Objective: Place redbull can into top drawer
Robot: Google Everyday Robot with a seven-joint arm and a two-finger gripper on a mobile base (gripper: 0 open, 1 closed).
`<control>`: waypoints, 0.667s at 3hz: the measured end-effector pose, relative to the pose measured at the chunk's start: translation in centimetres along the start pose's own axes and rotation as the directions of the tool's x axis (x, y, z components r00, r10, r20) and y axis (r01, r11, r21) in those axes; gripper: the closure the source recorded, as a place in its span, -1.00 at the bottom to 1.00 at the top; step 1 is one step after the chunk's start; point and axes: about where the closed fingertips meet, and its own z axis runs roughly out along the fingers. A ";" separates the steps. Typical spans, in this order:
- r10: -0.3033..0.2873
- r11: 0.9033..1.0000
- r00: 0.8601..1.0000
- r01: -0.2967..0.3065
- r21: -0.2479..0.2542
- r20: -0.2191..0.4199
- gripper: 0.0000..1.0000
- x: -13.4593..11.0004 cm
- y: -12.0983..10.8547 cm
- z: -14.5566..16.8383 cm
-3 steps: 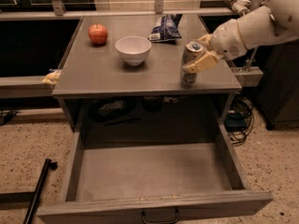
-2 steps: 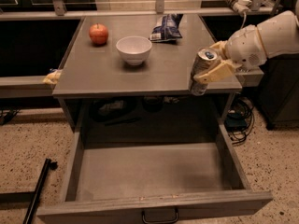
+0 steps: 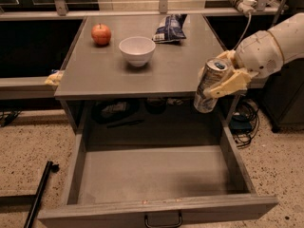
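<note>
The gripper, its arm cut off at the right edge, grips the tilted redbull can just past the front right corner of the table, above the open top drawer, whose handle is cropped below; one finger seems hidden behind the can.

Table holds apple, bowl, snack bag; gripper beside its front corner.

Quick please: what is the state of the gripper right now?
The gripper is closed on the redbull can, holding it tilted in the air beside the front right corner of the table.
</note>
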 end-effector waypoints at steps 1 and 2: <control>-0.012 1.000 1.000 0.012 -0.003 0.006 1.00 1.4 0.3 1.6; -0.007 1.000 1.000 0.007 0.004 0.021 1.00 3.8 2.1 3.8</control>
